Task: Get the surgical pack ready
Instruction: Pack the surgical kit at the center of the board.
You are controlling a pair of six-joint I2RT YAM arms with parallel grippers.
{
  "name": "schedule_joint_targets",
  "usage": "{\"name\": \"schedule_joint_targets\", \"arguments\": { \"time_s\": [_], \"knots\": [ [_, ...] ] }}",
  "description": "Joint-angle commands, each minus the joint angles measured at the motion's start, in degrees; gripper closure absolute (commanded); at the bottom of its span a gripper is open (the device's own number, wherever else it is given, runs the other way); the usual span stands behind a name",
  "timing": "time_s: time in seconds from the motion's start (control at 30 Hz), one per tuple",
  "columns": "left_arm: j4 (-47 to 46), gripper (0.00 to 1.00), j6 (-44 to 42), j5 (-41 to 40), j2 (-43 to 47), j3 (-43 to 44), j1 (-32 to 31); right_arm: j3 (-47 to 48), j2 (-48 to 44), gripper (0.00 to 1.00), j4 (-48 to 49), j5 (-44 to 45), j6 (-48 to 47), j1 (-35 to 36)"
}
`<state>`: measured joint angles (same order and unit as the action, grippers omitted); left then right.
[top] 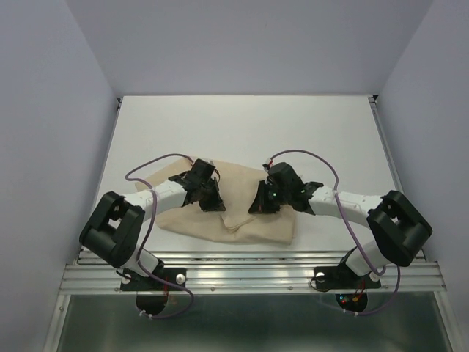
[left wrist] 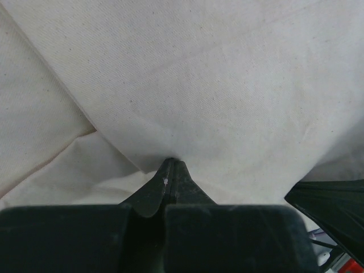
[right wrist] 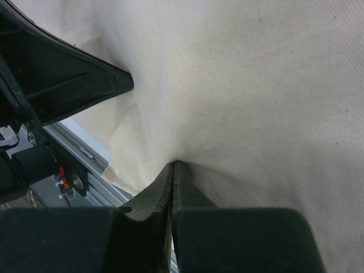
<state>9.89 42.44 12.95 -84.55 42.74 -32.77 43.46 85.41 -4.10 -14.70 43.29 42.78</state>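
Observation:
The beige woven cloth sheet lies folded near the table's front edge. My left gripper is shut on a pinch of the cloth at its left middle; in the left wrist view the closed tips bite the cloth. My right gripper is shut on the cloth a little to the right; in the right wrist view its tips pinch the cloth. No steel tray, scissors, forceps or gauze pads are in view.
The white table stretches behind the cloth. The metal rail runs along the front edge, also seen in the right wrist view. The left arm's black gripper body is close to my right gripper.

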Motion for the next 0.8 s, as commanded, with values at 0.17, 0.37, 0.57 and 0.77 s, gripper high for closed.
{"name": "schedule_joint_targets", "arguments": {
  "time_s": [0.17,0.37,0.57,0.77],
  "knots": [
    [1.6,1.0,-2.5,-1.6,3.9,1.7,-0.9,11.7,-1.8,0.98,-8.9,5.9,-5.0,4.0],
    [8.3,1.0,-4.3,-5.3,8.3,4.3,1.4,14.3,4.3,0.98,-7.9,6.8,-4.5,11.6],
    [10.7,1.0,-5.1,-5.3,12.7,3.6,6.5,11.5,10.7,0.98,-5.0,4.9,-2.8,16.1],
    [10.4,1.0,-4.8,-4.5,12.7,3.1,7.0,8.7,13.6,0.98,-6.2,10.9,-1.7,16.1]
  ]
}}
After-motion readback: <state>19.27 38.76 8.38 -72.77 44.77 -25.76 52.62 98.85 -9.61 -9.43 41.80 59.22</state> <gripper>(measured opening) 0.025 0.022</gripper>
